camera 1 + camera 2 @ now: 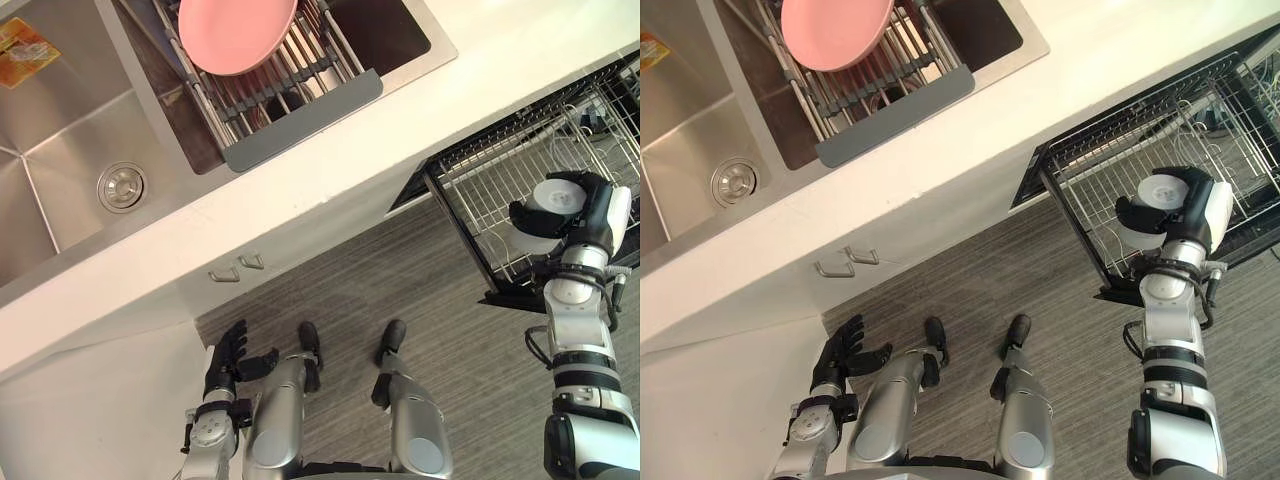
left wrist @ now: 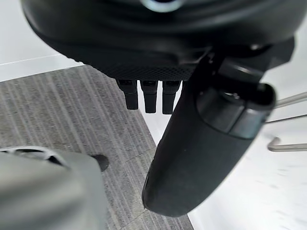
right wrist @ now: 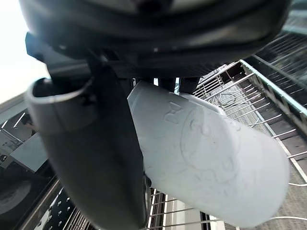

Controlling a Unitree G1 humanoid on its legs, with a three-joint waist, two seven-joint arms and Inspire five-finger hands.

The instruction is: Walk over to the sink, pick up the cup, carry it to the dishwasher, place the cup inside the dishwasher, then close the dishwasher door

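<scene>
My right hand (image 1: 585, 215) is shut on a white cup (image 1: 548, 205), held upside down just above the pulled-out wire rack (image 1: 500, 170) of the open dishwasher at the right. In the right wrist view the cup (image 3: 211, 163) lies between thumb and fingers, with the rack's wires (image 3: 249, 91) past it. My left hand (image 1: 232, 360) hangs low by the white cabinet, fingers relaxed and holding nothing. The left wrist view shows its fingers (image 2: 149, 98) straight over the grey floor.
A steel sink (image 1: 60, 170) with a round drain (image 1: 121, 186) lies at the upper left. A pink plate (image 1: 238, 32) rests in a drying rack (image 1: 300, 90) over the second basin. The white counter (image 1: 400, 130) runs across; two cabinet handles (image 1: 237, 268) sit below.
</scene>
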